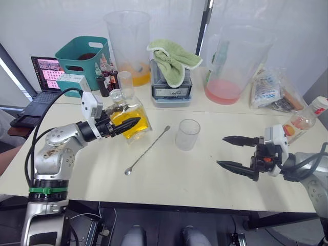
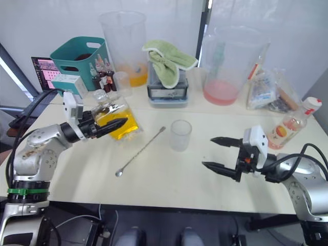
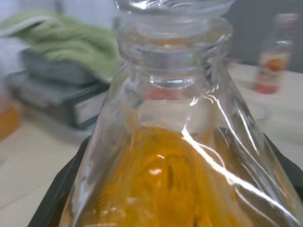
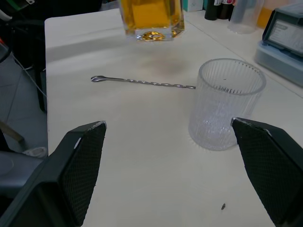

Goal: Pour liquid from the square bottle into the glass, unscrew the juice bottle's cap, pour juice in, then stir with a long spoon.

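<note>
1. The left pincer (image 1: 129, 124) clamps the square clear-glass bottle of amber liquid (image 1: 128, 115), lifted off the tabletop (image 1: 169, 179).
2. Smooth, heavy, breakable glass: grip its flat sides firmly.
3. The right pincer (image 1: 230, 152) gapes empty beside the ribbed clear glass (image 1: 187, 134).

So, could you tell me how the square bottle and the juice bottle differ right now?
The square bottle is gripped by the left gripper and lifted off the table; the juice bottle stands untouched by the right edge. The square bottle holds amber liquid and has a glass stopper; the juice bottle has a white cap. Both are clear.
</note>
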`<state>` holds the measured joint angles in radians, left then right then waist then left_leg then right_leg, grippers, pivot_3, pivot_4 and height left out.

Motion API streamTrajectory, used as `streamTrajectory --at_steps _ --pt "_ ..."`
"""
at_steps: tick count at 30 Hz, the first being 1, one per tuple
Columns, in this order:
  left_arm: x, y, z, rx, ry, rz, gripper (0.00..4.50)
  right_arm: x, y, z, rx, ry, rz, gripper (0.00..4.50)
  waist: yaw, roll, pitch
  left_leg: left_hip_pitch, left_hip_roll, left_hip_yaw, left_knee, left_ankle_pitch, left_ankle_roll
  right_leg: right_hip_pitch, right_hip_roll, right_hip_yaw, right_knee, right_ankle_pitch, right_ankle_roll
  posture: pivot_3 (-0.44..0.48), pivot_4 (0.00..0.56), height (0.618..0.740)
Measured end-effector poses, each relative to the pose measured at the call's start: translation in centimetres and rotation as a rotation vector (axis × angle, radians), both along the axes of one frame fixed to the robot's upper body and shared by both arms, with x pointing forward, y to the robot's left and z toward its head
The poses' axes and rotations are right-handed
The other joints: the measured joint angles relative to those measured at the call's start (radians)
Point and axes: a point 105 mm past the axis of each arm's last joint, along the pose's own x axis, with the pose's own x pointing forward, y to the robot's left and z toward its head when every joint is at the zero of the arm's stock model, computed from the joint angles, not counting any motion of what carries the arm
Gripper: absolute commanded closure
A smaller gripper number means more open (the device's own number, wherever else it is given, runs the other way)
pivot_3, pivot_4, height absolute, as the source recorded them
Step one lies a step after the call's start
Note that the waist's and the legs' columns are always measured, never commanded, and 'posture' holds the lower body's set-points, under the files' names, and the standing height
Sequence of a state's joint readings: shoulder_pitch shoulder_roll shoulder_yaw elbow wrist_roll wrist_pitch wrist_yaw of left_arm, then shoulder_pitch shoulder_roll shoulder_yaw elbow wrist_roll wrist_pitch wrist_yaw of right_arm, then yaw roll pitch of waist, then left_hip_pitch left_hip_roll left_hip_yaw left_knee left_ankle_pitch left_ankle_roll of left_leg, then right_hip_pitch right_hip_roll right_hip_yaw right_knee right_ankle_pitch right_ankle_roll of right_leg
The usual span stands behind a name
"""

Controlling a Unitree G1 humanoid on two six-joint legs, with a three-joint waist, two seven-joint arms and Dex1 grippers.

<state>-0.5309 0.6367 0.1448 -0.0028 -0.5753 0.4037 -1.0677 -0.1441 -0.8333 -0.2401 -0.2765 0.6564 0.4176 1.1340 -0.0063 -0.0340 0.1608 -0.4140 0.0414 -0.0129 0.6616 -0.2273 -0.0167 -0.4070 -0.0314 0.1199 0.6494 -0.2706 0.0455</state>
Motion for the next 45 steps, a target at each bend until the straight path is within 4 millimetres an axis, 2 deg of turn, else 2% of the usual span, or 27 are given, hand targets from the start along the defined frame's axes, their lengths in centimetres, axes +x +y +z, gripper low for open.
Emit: streamTrajectory --at_steps 6,10,13,15,22,24,26,29,35,41,45 --pt "-3.4 -4.8 -2.7 0.110 0.127 -0.350 1.53 0.2 -0.5 -0.3 -0.001 0.019 -0.010 0.00 -0.005 0.000 0.000 0.000 0.000 -0.001 0.001 0.000 0.000 0.001 0.001 0.000 0.000 0.000 0.000 0.000 0.150 0.740" --pt "-4.0 -7.5 -4.3 0.121 0.117 -0.448 1.53 0.1 -0.8 -0.2 -0.012 0.024 -0.021 0.00 -0.006 0.000 0.000 0.000 0.000 -0.002 0.001 0.000 0.000 0.001 0.001 0.000 0.000 0.000 0.000 0.000 0.150 0.740" --pt "-3.9 -8.7 -6.2 0.168 0.119 -0.472 1.53 -0.2 -0.8 -0.4 -0.015 0.038 -0.023 0.00 -0.006 0.000 0.000 0.000 0.000 -0.002 0.001 0.000 0.000 0.001 0.002 0.000 0.000 0.000 0.000 0.000 0.150 0.740" --pt "-3.6 -9.1 -7.8 0.210 0.127 -0.466 1.53 -0.5 -0.8 -0.4 -0.007 0.045 -0.027 0.00 -0.007 0.000 0.000 0.000 0.000 -0.002 0.001 0.000 0.000 0.001 0.002 0.000 0.000 0.000 0.000 0.000 0.150 0.740" --pt "-3.0 -10.1 -8.4 0.227 0.067 -0.487 1.53 -0.8 -0.8 0.1 -0.006 0.046 -0.042 0.00 -0.001 0.002 -0.001 0.004 -0.001 -0.003 0.004 0.001 0.001 0.007 0.002 0.001 0.000 0.000 0.001 0.000 0.150 0.740" --pt "-2.9 -10.1 -8.5 0.220 0.078 -0.486 0.50 -0.8 -0.8 0.1 -0.006 0.047 -0.048 0.00 0.000 0.002 -0.001 0.006 -0.001 -0.003 0.005 0.000 0.001 0.011 0.002 0.001 -0.001 -0.001 0.001 0.000 0.150 0.740" --pt "-2.6 -10.2 -8.8 0.196 0.121 -0.472 0.01 -0.9 -0.9 0.1 -0.007 0.045 -0.054 0.00 -0.002 0.002 -0.001 0.007 -0.001 -0.003 0.006 0.000 0.001 0.012 0.002 0.001 -0.002 -0.002 0.002 0.000 0.150 0.740" --pt "-2.4 -10.0 -8.4 0.160 0.140 -0.468 0.01 -0.9 -1.0 0.2 -0.007 0.039 -0.066 0.00 -0.005 0.002 -0.001 0.007 0.000 -0.004 0.006 0.000 0.001 0.012 0.002 0.001 -0.001 -0.002 0.002 0.000 0.150 0.740" --pt "-2.5 -9.6 -5.2 0.111 0.106 -0.515 0.01 -0.8 -1.1 0.3 -0.007 0.034 -0.082 0.00 -0.008 0.002 -0.001 0.007 -0.001 -0.006 0.006 0.000 0.001 0.012 0.003 0.001 -0.001 -0.002 0.002 0.000 0.150 0.740" --pt "-3.0 -9.4 -5.4 0.132 0.128 -0.547 0.01 -0.5 -1.1 0.7 -0.005 0.019 -0.092 0.00 -0.007 0.002 -0.001 0.006 -0.001 -0.007 0.006 0.000 0.001 0.012 0.003 0.001 -0.001 -0.002 0.002 0.000 0.150 0.740" --pt "-3.2 -9.5 -6.2 0.152 0.138 -0.551 0.01 -0.4 -1.1 0.8 -0.004 0.020 -0.096 0.00 -0.007 0.002 -0.001 0.006 -0.002 -0.008 0.006 0.000 0.001 0.012 0.003 0.001 -0.001 -0.002 0.002 0.000 0.150 0.740"
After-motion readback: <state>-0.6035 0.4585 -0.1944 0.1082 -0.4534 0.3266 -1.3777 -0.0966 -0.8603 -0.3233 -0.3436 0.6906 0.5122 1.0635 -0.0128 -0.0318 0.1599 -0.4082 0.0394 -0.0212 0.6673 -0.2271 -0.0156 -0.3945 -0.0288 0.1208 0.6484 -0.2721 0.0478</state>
